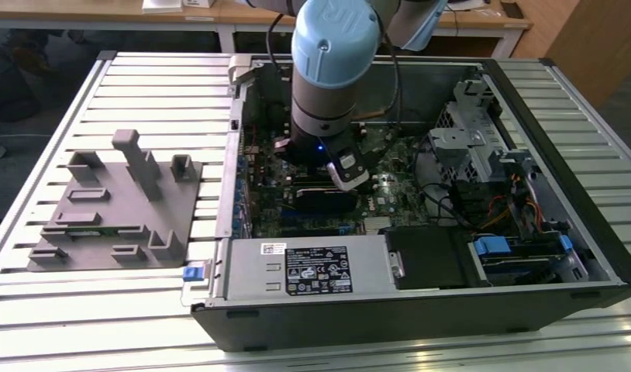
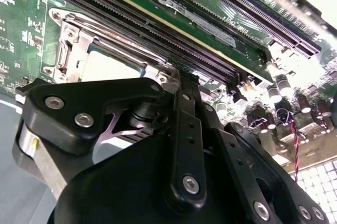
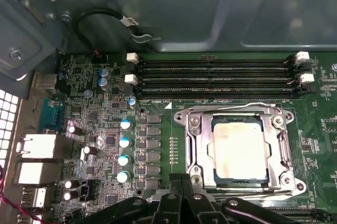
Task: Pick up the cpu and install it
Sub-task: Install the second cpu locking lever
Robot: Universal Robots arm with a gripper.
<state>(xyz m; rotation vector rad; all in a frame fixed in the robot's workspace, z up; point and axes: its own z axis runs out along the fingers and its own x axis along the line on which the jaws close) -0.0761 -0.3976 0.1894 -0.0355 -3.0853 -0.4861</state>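
Observation:
The cpu [image 3: 239, 153] is a pale silver square lying flat inside the metal socket frame [image 3: 194, 147] on the green motherboard. In the second wrist view the cpu [image 2: 108, 66] shows partly behind the black gripper body. My gripper [image 3: 181, 180] hangs just off one edge of the socket, beside the cpu and not over it. Its fingers [image 3: 174, 182] are pressed together with nothing between them. In the exterior view the gripper [image 1: 346, 177] is down inside the open computer case, low over the board.
Rows of black memory slots [image 3: 210, 76] run along the socket's far side. The case walls [image 1: 563, 155], drive cage [image 1: 470, 132] and power supply [image 1: 305, 267] ring the board. A grey fixture [image 1: 114, 209] lies on the slatted table at the exterior view's left.

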